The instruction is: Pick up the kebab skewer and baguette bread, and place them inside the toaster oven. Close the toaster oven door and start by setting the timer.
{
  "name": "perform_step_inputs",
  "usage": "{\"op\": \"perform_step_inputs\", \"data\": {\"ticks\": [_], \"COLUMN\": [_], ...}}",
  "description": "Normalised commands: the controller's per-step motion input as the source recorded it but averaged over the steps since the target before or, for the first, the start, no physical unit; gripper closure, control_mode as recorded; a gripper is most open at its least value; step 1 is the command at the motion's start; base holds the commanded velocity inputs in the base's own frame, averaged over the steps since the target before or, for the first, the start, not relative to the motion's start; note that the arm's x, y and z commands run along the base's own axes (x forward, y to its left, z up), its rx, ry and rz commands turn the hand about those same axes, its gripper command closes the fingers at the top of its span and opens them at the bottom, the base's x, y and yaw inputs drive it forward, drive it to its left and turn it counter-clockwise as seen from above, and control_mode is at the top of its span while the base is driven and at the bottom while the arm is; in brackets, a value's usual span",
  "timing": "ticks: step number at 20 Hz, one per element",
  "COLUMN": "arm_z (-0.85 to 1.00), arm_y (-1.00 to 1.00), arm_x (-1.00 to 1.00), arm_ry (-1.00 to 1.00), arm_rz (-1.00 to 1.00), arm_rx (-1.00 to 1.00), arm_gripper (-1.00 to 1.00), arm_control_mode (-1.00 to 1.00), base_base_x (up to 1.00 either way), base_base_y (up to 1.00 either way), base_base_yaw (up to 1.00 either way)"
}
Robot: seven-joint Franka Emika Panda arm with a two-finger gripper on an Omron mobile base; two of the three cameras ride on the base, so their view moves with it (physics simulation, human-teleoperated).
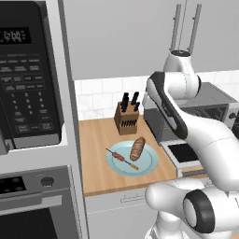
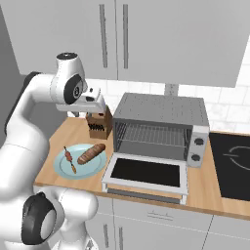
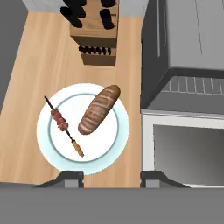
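1. Your skewer (image 3: 64,127) lies on the left half of a pale plate (image 3: 118,131) near the bench's front edge.
2. The baguette (image 3: 99,109) rests beside it on that plate.
3. Your gripper (image 3: 111,178) hangs released above the plate, grasping nothing.
4. Right of the plate, the toaster oven (image 2: 161,128) stands with its door (image 2: 145,177) dropped open.

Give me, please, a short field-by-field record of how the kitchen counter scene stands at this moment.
kebab skewer: lying on the plate, left of the bread
baguette bread: lying on the same plate, apart from the skewer
toaster oven: on the counter, wire rack bare
toaster oven door: dropped fully open
gripper: open, above the plate, holding nothing
knife block: behind the plate
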Motion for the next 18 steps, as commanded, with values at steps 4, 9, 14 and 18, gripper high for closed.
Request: {"op": "perform_step_inputs", "data": {"ticks": [4,9,14,18], "arm_z": [-0.11,-0.34,-0.17,-0.71], "arm_y": [-0.37,-0.92,-1.00,-0.49], "arm_x": [-0.23,-0.41,-0.02,0.00], "arm_ry": [0.00,-0.04,-0.23,-0.49], "arm_rz": [0.00,0.01,0.28,0.41], "arm_rx": [0.06,0.15,0.13,0.04], "arm_gripper": [-1.00,-1.00,-1.00,-1.00], "arm_control_mode": [-1.00,-1.00,-1.00,-1.00], "base_base_x": [0.00,0.00,0.00,0.00], "base_base_y": [0.00,0.00,0.00,0.00], "base_base_yaw": [0.00,0.00,0.00,0.00]}}
